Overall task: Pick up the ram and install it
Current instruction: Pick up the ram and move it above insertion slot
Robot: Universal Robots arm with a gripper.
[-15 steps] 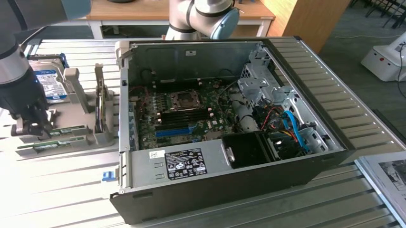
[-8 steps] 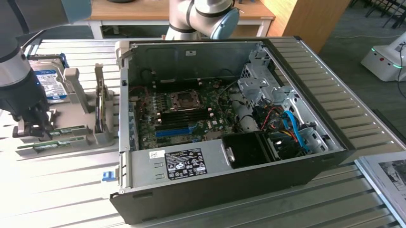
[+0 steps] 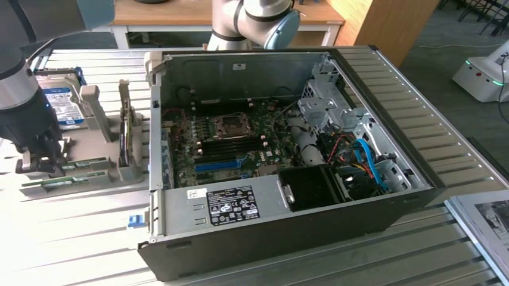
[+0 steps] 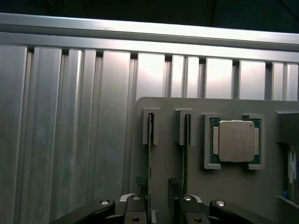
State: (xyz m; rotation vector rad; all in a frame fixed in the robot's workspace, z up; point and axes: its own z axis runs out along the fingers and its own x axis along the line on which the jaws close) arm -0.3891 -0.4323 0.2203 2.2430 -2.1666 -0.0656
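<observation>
Two ram sticks stand on edge in the slots of a grey holder (image 4: 163, 154). One ram stick (image 4: 150, 140) runs down toward the gap between my fingers, close to one finger (image 4: 136, 207). The other ram stick (image 4: 186, 140) lines up with the opposite finger (image 4: 186, 207). My gripper (image 4: 161, 210) is open and holds nothing. In the exterior view the gripper (image 3: 40, 159) hangs low over the green ram sticks (image 3: 78, 164) at that view's left. The open computer case (image 3: 413, 185) shows its motherboard with black memory slots (image 3: 232, 146).
A square silver processor chip (image 4: 236, 141) sits in a pocket of the holder beside the sticks. A blue-labelled hard drive (image 3: 61, 106) and upright grey brackets (image 3: 127, 137) stand between gripper and case. The ribbed metal table (image 3: 71, 238) extends around them.
</observation>
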